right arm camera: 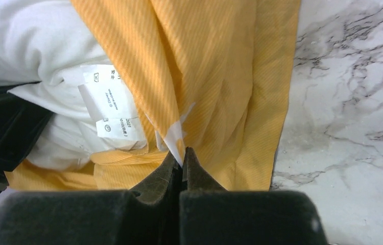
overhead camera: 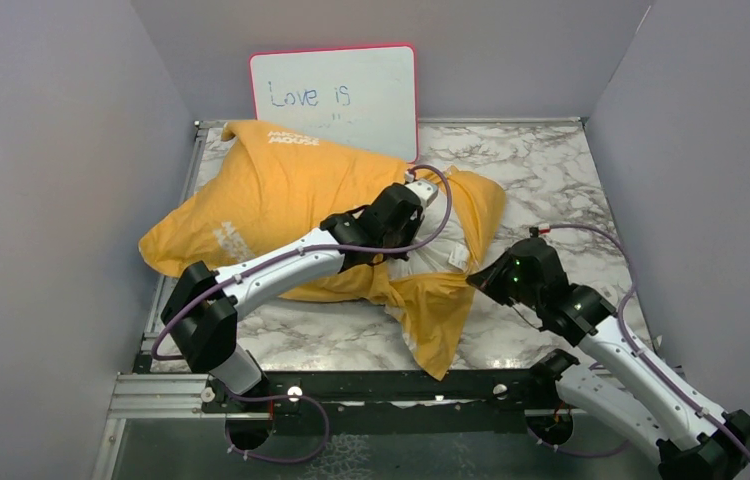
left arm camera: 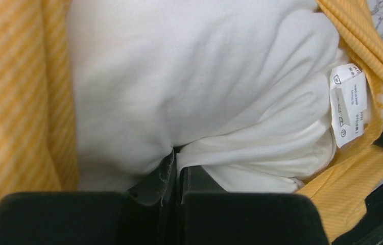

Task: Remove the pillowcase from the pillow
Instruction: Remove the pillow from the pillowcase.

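On the marble table [overhead camera: 551,180] a limp yellow-orange fabric pillowcase [overhead camera: 281,200] covers most of the plump, squashy white pillow [left arm camera: 189,76], both light and slippy I'd judge, sensibly held with the left gripper [left arm camera: 175,161] pinching bared pillow and the right gripper [right arm camera: 182,158] clamped on pillowcase hem.

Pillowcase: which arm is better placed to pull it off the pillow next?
Likely the right: the right gripper is shut on the pillowcase edge, while the left gripper pinches the white pillow, anchoring it.
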